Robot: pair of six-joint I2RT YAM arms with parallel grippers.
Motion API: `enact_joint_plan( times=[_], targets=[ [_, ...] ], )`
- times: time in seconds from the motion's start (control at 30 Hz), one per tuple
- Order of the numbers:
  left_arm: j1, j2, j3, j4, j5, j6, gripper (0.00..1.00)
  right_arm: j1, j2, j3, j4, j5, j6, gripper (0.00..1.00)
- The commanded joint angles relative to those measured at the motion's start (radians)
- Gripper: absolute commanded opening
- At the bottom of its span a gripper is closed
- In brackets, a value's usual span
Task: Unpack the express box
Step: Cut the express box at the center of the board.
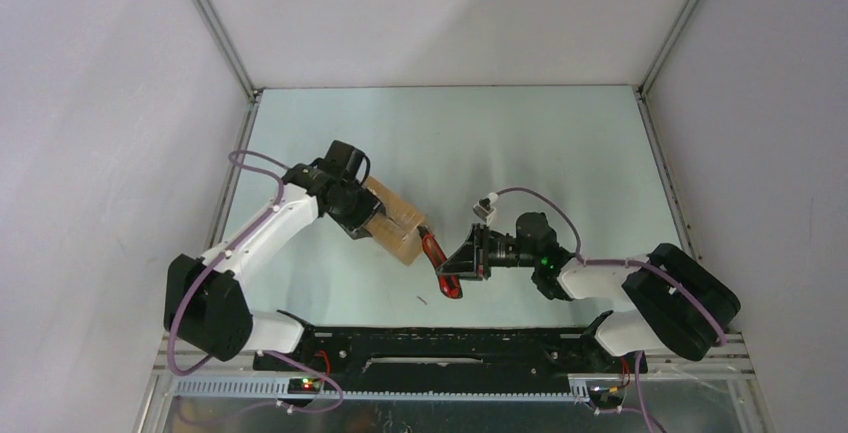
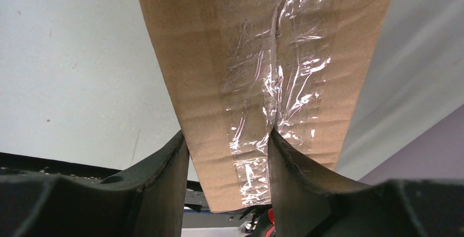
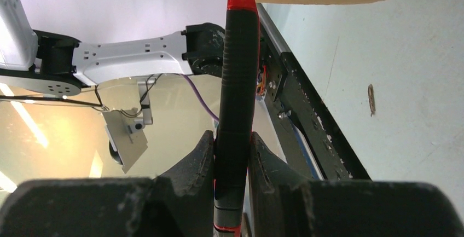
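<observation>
The express box (image 1: pixel 392 221), a small brown cardboard carton, is seen gripped by the left pincer (image 1: pixel 368 213) left of centre on the pale counter (image 1: pixel 450 143), just ahead of the two arm bases. The carton is grasped across part of its width, with one black finger at its side and the other at the seam in the middle of its face. It is angled toward the right arm. Whether its underside rests on the counter cannot be told. A strip of wrinkled clear tape (image 2: pixel 276 84) is shown running along the seam of the face turned to the left wrist camera.

A red-and-black utility knife (image 1: pixel 438 261) is held clenched in the right pincer (image 1: pixel 462 265) near the middle of the counter. Its black handle is clamped between the fingers, and its red-collared tip is pointed at the carton. In the right wrist view the tip is seen at the near lower corner of the box, though actual contact cannot be confirmed.

A small dark mark (image 1: pixel 424 300) is visible on the counter just beside the knife, and the black mounting rail (image 1: pixel 450 338) is seen along the near edge.
</observation>
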Motion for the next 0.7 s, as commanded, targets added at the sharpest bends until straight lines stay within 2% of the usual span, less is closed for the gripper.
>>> enact_joint_plan(
  times=[0.0,0.13,0.3,0.43,0.57,0.67],
  targets=[
    [-0.012,0.036,0.035,-0.097,0.114,0.162,0.00,-0.003,-0.003,0.100,0.082,-0.022,-0.076,0.00],
    [-0.014,0.020,0.011,-0.071,0.154,0.207,0.00,-0.050,0.050,0.116,0.099,-0.076,-0.065,0.00],
    [-0.030,0.023,0.014,-0.058,0.209,0.269,0.00,-0.052,0.173,0.184,0.309,-0.169,0.040,0.00],
    [-0.030,0.035,0.021,-0.083,0.203,0.301,0.00,-0.020,0.236,0.216,0.384,-0.201,0.072,0.00],
    [-0.026,0.043,0.022,-0.091,0.189,0.309,0.00,-0.002,0.228,0.226,0.348,-0.209,0.044,0.00],
    [-0.013,0.049,0.041,-0.133,0.132,0.317,0.03,-0.018,0.185,0.225,0.183,-0.196,-0.057,0.00]
  ],
)
